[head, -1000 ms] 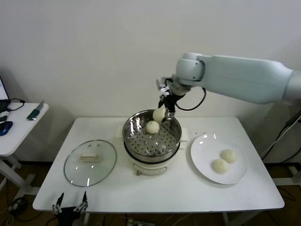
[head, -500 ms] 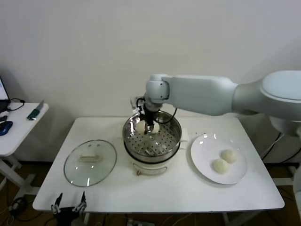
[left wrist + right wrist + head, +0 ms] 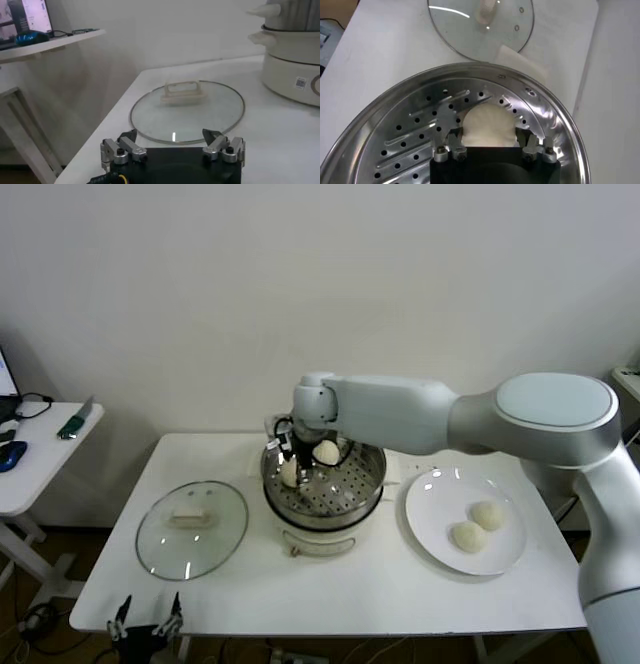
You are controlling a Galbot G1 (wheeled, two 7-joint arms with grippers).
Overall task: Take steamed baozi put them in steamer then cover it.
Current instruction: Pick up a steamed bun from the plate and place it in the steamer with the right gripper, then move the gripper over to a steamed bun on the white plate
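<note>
Steel wall is the main thing to worry about here. The right gripper [image 3: 290, 472] is down inside the steamer [image 3: 368, 484], on its left side, fingers clamped on a bun [image 3: 488, 126] that sits low over the holed floor, close to the basket wall. A second bun [image 3: 326, 451] is already in there, toward the back and just beside the gripper.

What could go wrong, as I see it: if the fingers open and swing sideways, they could clip that second bun or scrape the wall, since there isn't much slack on either side. Soft dough could also stick to a finger and ride up with it. Straight up looks like the safe way out, because nothing hangs over the basket.

Two more buns [image 3: 478, 526] wait on the white plate [image 3: 424, 519] to the right, with open table between plate and pot, so that route looks easy enough.

The glass lid [image 3: 191, 528] lies flat on the table left of the pot, handle up, well clear of the basket. The left gripper [image 3: 173, 148] hangs low at the table's front edge, just short of the lid's rim, fingers apart and holding nothing. That lid sits fairly near the table's left edge, so a clumsy nudge might slide it outward.
</note>
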